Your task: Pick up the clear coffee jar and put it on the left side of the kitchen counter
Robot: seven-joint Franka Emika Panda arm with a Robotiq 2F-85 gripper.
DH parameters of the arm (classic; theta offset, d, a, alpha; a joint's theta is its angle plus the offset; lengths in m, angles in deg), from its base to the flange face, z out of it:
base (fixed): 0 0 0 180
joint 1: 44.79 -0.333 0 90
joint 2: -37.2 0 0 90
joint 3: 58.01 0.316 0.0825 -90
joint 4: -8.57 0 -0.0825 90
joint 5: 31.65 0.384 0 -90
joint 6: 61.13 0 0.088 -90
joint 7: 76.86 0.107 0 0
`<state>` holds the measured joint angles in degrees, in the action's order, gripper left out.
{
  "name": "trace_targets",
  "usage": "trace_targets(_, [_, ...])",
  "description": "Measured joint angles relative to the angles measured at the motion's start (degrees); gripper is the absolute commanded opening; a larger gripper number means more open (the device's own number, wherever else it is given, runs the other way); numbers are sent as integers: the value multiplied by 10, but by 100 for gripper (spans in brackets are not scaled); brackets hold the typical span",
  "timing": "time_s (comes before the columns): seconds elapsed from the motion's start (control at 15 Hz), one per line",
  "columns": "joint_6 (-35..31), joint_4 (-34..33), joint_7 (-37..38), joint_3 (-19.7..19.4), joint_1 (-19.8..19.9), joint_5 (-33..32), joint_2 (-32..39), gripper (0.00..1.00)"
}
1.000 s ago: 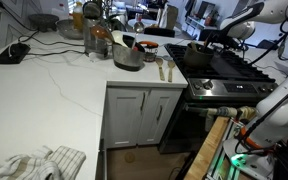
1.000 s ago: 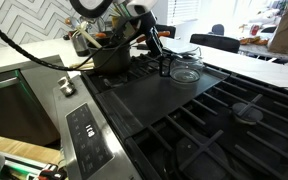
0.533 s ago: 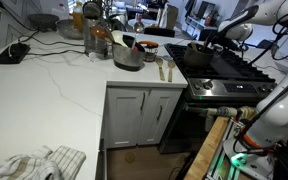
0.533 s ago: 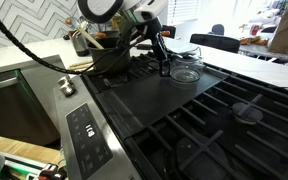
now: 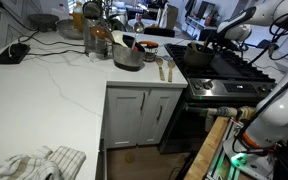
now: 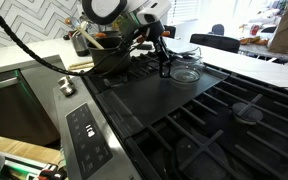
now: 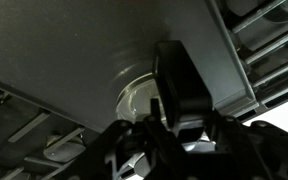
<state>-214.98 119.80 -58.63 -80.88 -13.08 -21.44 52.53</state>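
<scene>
The clear coffee jar (image 6: 188, 72) is a low glass carafe standing on the black stove top (image 6: 154, 105), to the right of a dark pot (image 6: 109, 55). My gripper (image 6: 165, 68) reaches down at its left side, where the black handle is. In the wrist view the black handle (image 7: 179, 85) runs up between the jaws of my gripper (image 7: 189, 125), and they are closing on it. The round glass rim (image 7: 132, 100) shows just left of the handle. The white kitchen counter (image 5: 54, 80) lies far left of the stove. The jar itself is too small to make out in that exterior view.
On the counter stand a steel pot (image 5: 127, 57), orange-tinted glass containers (image 5: 96, 40), a black device with a cable (image 5: 12, 53) and a crumpled cloth (image 5: 34, 163) near the front edge. Grates cover the right burners (image 6: 246, 110).
The arm has come down slightly at the jar, and the jaws are closing in around the black handle. The jar has not moved.
</scene>
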Motion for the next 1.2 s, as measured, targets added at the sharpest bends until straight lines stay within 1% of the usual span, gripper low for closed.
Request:
trace_targets(0.07, [5, -2, 0, -1, -1, 0, 0, 7])
trace_targets(0.13, [10, -3, 0, -3, -2, 0, 0, 6])
trace_targets(0.2, [14, -4, 0, -5, -3, -1, 1, 7])
trace_targets(0.6, [23, -5, 5, -26, -18, -13, 1, 7])
trace_targets(0.87, [16, 8, 25, -58, -43, -82, -17, 7])
trace_targets(1.0, [15, 27, 25, -69, -54, -122, -46, 7])
trace_targets(1.2, [16, 71, 18, -71, -62, -179, -112, 7])
